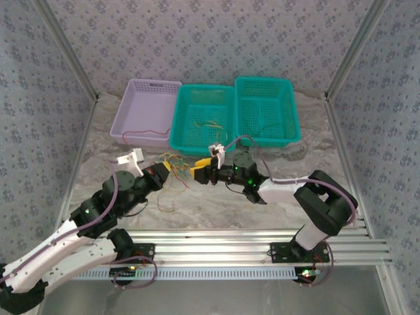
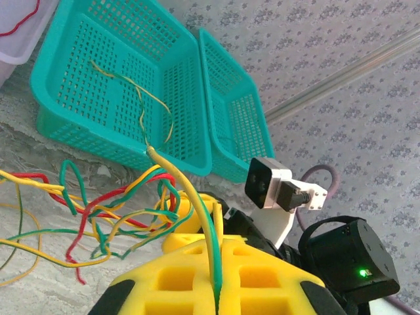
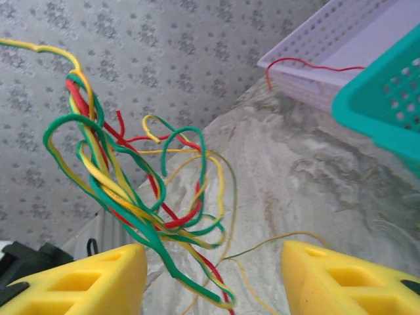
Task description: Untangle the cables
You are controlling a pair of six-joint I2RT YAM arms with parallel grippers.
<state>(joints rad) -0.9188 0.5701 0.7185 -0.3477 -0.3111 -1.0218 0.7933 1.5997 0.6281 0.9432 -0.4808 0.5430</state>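
Note:
A tangle of thin red, yellow and green cables hangs between my two grippers over the table. My left gripper is shut on one yellow-green cable that arches up out of the tangle. My right gripper is open. The lower loops of the bunch dangle between its yellow fingers, nearer the left one. In the top view the left gripper and right gripper face each other, close together.
Three baskets stand in a row at the back. The purple basket has a red wire over its front edge. The middle teal basket holds thin yellow-green wires. A second teal basket is on the right.

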